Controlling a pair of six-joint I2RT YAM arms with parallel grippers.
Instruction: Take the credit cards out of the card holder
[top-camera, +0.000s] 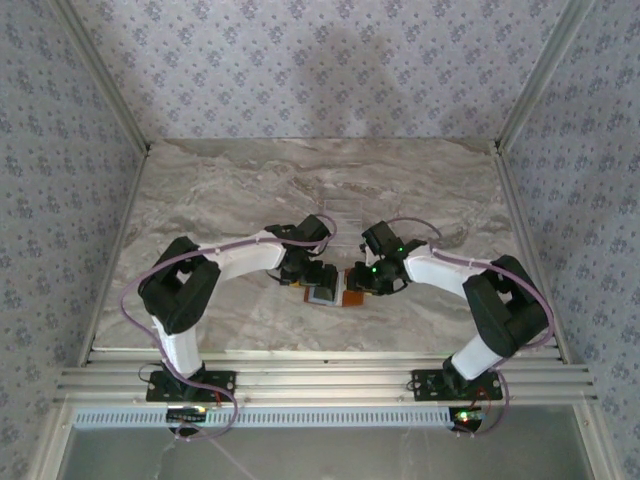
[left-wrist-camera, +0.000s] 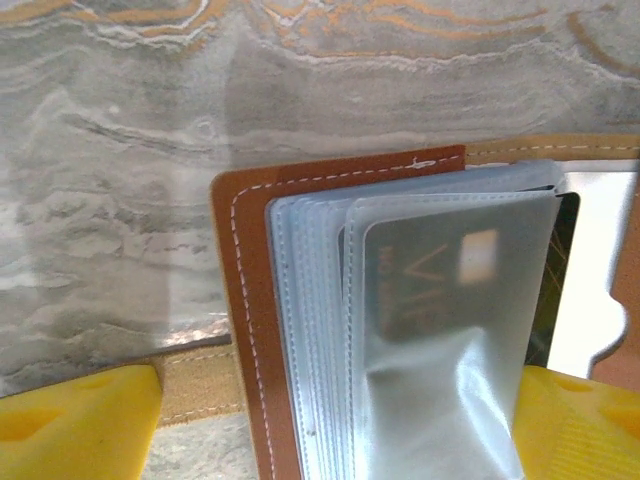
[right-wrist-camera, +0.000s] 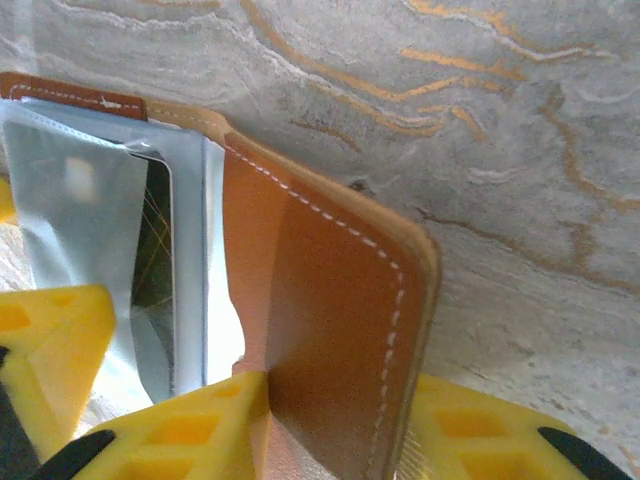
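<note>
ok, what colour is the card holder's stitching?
White stitching on the tan-brown card holder; clearest in the right wrist view.

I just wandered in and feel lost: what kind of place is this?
Probably a robot test booth: a left arm and right arm bolted to a metal rail, a marble-look table, patterned walls closing it in.

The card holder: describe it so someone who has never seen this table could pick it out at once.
On the marble table, look toward the near edge, where the left arm and right arm meet. The card holder lies between them: a tan-brown leather wallet with white stitching, opened, its clear plastic sleeves fanned out.
</note>
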